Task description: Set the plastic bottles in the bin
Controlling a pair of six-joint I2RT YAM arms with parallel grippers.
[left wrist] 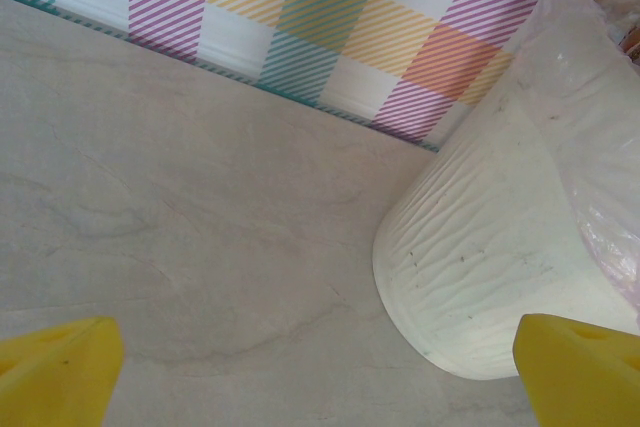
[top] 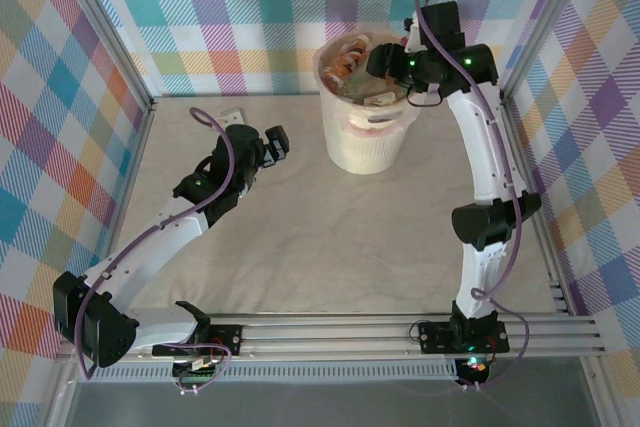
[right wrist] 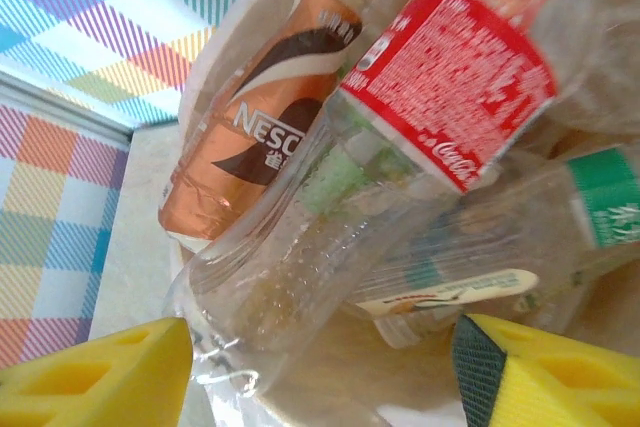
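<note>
- Your R gripper (top: 385,59) is hanging right over the bin (top: 362,147) at the far side of the table (top: 300,257). In the wrist view its fingers are standing apart, w/ the red-label bottle (right wrist: 450,87) lying just ahead of them, its base beside one finger. It's not being pinched, as far as I can tell.
- The plastic bottles (top: 348,65) are sitting inside the bin, piled close to the rim.
- The red-label bottle is leaning slantwise across the brown-label bottle (right wrist: 260,137) and the green-label bottle (right wrist: 600,202), so it's prob. not settled. If you're pulling out fast or at an angle, a finger could be clipping its base and flicking it over the rim.
- W/ the pile riding this high, any nudge is likely sending a bottle rolling out onto the table, and you're then re-picking.
- The R wrist is sitting low by the rim. Going out sideways, you're risking hooking the rim and tipping or dragging the bin, which looks light. Straight up first is the safer exit.
- Your L gripper (top: 277,139) is standing fully open and empty, well above the table near the bin. The bin wall (left wrist: 500,247) is looming close on its right side in the wrist view. Swinging that arm toward the bin w/o lifting, you're prob. shoving it, maybe into the R arm.
</note>
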